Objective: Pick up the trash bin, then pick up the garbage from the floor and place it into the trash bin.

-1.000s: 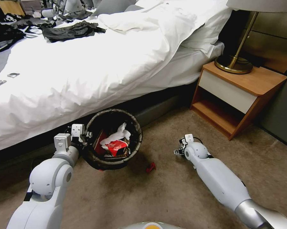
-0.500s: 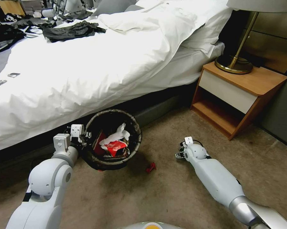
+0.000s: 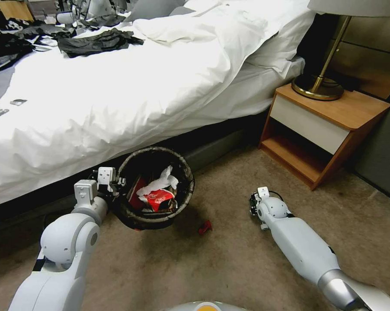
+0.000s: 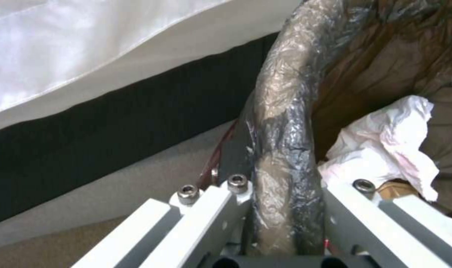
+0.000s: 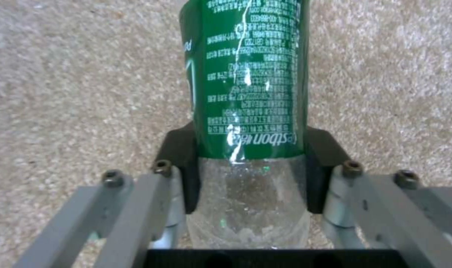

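Observation:
My left gripper (image 3: 117, 185) is shut on the left rim of the trash bin (image 3: 157, 150), holding it just above the floor (image 3: 229, 263) beside the bed. The left wrist view shows the liner-covered rim (image 4: 285, 111) pinched between the fingers of the left gripper (image 4: 285, 186). Garbage lies inside: a white tissue (image 3: 160, 181) and a red wrapper (image 3: 159, 198). My right gripper (image 3: 252, 204) is down at the carpet. Its black pads press both sides of a green plastic bottle (image 5: 250, 74) held in the right gripper (image 5: 250, 149). A small red scrap (image 3: 205, 226) lies between bin and right arm.
The bed with its white duvet (image 3: 117, 95) overhangs just behind the bin. A wooden nightstand (image 3: 329, 125) with a brass lamp (image 3: 320, 86) stands at the right. Open carpet stretches in front of both arms.
My right arm has shifted a little to the right and lower toward the carpet. The left arm and the bin have barely moved.

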You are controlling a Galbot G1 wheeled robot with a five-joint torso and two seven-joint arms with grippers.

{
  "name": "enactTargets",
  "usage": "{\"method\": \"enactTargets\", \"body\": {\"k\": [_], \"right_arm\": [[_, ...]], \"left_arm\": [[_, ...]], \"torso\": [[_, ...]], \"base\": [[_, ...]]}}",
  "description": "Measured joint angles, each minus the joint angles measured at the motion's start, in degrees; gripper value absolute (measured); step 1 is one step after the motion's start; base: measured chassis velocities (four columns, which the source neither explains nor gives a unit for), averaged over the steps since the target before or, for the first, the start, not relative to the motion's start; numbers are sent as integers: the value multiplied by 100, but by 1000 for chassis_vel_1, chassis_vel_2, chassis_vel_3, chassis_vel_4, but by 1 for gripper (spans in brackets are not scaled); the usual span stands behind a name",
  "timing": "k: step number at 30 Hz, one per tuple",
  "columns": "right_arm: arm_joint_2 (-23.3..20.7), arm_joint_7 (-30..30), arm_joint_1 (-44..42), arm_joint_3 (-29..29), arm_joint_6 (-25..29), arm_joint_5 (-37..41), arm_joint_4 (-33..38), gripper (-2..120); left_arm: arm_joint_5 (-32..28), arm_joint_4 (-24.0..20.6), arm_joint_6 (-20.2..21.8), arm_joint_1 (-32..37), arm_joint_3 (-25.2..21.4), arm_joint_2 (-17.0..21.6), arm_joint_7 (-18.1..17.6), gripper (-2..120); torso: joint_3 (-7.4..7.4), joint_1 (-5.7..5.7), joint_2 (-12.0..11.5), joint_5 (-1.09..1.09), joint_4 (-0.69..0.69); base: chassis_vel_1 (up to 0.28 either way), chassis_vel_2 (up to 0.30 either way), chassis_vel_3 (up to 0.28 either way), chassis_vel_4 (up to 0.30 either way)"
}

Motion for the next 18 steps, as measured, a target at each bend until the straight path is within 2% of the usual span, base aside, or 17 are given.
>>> {"method": "enactTargets", "body": {"k": [6, 9, 10, 12, 13, 16, 17, 18], "right_arm": [[-68, 110, -59, -16, -76, 71, 268, 23], [-361, 320, -157, 35, -92, 379, 945, 21], [-361, 320, -157, 35, -92, 379, 945, 21], [-843, 507, -234, 127, -94, 776, 1778, 21], [-843, 507, -234, 127, -94, 776, 1778, 21], [-1468, 726, -240, 277, -100, 1343, 2875, 21], [-1468, 726, -240, 277, -100, 1343, 2875, 21], [-1663, 808, -183, 340, -102, 1621, 3321, 21]], "left_arm": [[11, 11, 0, 8, -20, -4, 3, 1], [-29, 10, 0, -13, -27, 4, -4, 1], [-29, 10, 0, -13, -27, 4, -4, 1], [-74, 11, 0, -44, -29, 21, -47, 1], [-74, 11, 0, -44, -29, 21, -47, 1], [-91, 23, 0, -67, -30, 39, -85, 1], [-91, 23, 0, -67, -30, 39, -85, 1], [-89, 23, 0, -70, -30, 42, -85, 1]], "torso": [[0, 0, 0, 1, 1], [0, 0, 0, 2, 2], [0, 0, 0, 2, 2], [0, 0, 0, 0, 0], [0, 0, 0, 0, 0], [0, 0, 0, 1, -3], [0, 0, 0, 1, -3], [0, -1, 0, 1, -2]], "base": [[0, 0, 0, 0], [0, 0, 0, 0], [0, 0, 0, 0], [0, 0, 0, 0], [0, 0, 0, 0], [0, 0, 0, 0], [0, 0, 0, 0], [0, 0, 0, 0]]}}
